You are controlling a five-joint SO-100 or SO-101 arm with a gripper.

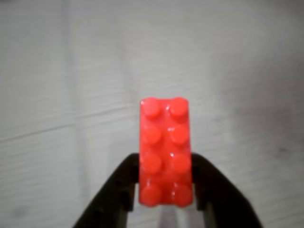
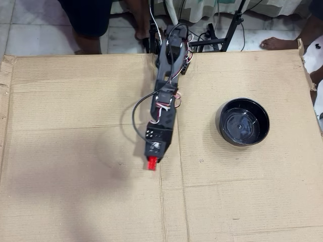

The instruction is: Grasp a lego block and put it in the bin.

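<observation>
The gripper (image 1: 165,190) is being seen at the bottom edge of the wrist view, its 2 black fingers (image 1: 116,194) closed in against the long sides of the lego block (image 1: 165,152). The jaws are being held only as far apart as the block is wide, and the block is being gripped at its near end, with the far end projecting clear beyond the fingertips.

The block is being shown as a bright red, glossy brick with 8 round studs in 2 rows of 4, facing the wrist camera. It is being held above the surface, not resting on it.

In the overhead view, the gripper (image 2: 152,160) is being seen at the end of the black arm (image 2: 164,96), which is reaching down the frame from its base at the top edge. Only a small red part of the block (image 2: 151,163) is being shown past the tip.

The bin (image 2: 243,121), a round glossy black bowl, is being seen well apart to the right, standing on the cardboard sheet (image 2: 75,191) that is covering the work surface. Nothing is being seen inside it.
</observation>
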